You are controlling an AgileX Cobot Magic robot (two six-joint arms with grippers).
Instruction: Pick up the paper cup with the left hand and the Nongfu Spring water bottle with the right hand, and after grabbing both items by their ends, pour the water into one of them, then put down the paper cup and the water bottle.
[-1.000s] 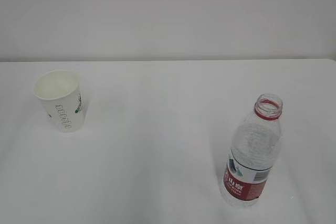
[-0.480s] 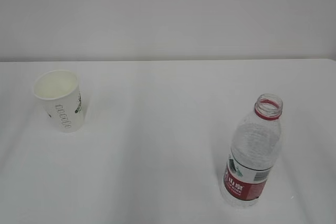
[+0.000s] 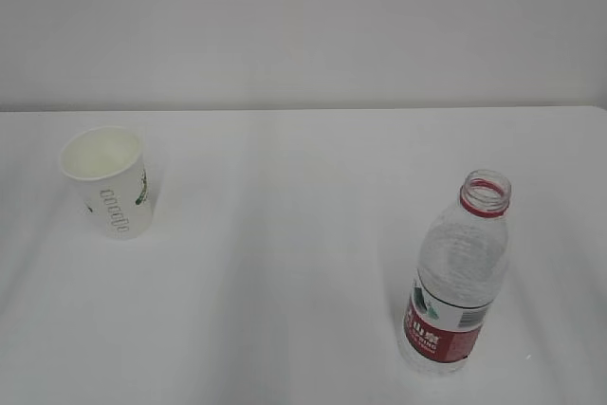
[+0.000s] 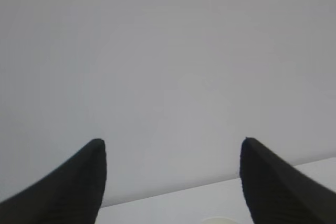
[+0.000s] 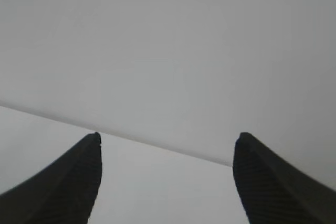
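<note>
paper cup [image 3: 107,182] left | bottle [image 3: 458,277] right | both claws [image 4: 170,142] [image 5: 167,136] released, apart from each

On my right wrist feed I see the right hand [image 5: 167,145], two black ribbed fingers [image 5: 79,182] spread wide with nothing between them, above the white table [image 5: 157,187], facing a plain grey wall [image 5: 168,40].

The paper cup [image 3: 111,182] carries a column of dark green letters down its side, too small to read, with a small green logo just beside them. The Nongfu Spring water bottle [image 3: 458,277] wears a red label with white characters, likewise illegible.
</note>
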